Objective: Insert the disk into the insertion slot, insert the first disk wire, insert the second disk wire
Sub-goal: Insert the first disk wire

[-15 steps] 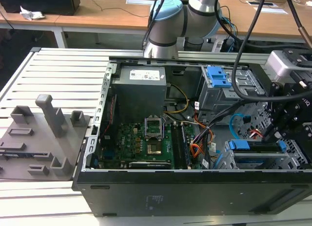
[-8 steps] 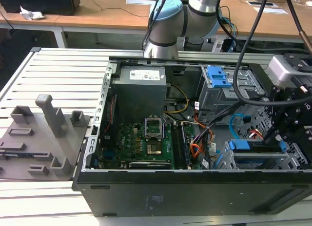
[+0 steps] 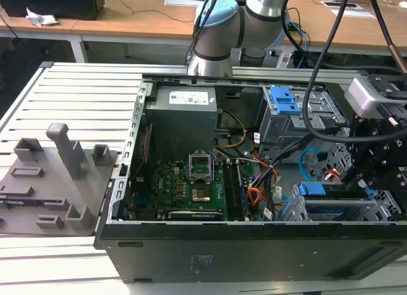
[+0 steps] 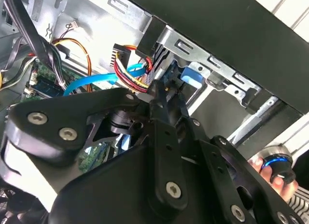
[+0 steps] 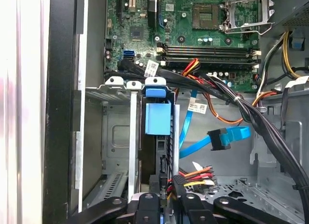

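The disk [image 5: 158,119] sits in its bright blue carrier inside the insertion slot [image 5: 115,137], a silver metal cage at the case's near corner [image 3: 346,209]. In the exterior view the disk's blue frame [image 3: 313,190] shows in that cage. My gripper [image 5: 165,197] is at the disk's connector end, shut on the black plug of a red, yellow and black wire bundle [image 5: 189,175]. In the second wrist view the gripper [image 4: 161,91] meets those wires [image 4: 136,79] beside the blue tab [image 4: 192,74]. A light blue flat wire with a black plug [image 5: 219,139] lies loose nearby.
The open computer case [image 3: 254,250] holds the motherboard [image 3: 181,187], the power supply [image 3: 184,117] and a taller grey bay with a blue latch [image 3: 284,101]. Thick black cables [image 5: 270,132] cross beside the cage. A grey fixture plate [image 3: 51,180] lies on the exterior view's left.
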Robot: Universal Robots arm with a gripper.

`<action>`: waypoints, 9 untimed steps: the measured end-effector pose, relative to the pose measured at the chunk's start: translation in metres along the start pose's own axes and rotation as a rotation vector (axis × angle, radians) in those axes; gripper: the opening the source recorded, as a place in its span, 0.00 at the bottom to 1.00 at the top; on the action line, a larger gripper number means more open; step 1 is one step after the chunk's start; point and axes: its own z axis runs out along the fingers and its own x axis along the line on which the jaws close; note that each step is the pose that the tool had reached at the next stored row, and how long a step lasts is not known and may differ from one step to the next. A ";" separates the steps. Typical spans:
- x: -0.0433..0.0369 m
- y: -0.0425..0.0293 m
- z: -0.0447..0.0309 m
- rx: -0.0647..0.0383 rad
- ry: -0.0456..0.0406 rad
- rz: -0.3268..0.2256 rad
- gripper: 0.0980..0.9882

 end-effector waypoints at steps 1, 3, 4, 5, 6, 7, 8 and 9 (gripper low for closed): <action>0.0000 0.0001 -0.0029 0.000 -0.0002 0.000 0.16; 0.0000 0.0004 -0.0119 0.000 -0.0002 0.000 0.16; -0.0005 0.0007 -0.0184 0.000 0.0000 0.000 0.16; -0.0013 0.0010 -0.0234 0.000 0.0006 0.000 0.16; -0.0019 0.0012 -0.0285 0.000 0.0012 0.000 0.16; -0.0022 0.0014 -0.0329 0.000 0.0017 0.000 0.15; -0.0028 0.0018 -0.0403 0.000 0.0025 0.000 0.07; -0.0029 0.0020 -0.0463 0.000 0.0029 0.000 0.01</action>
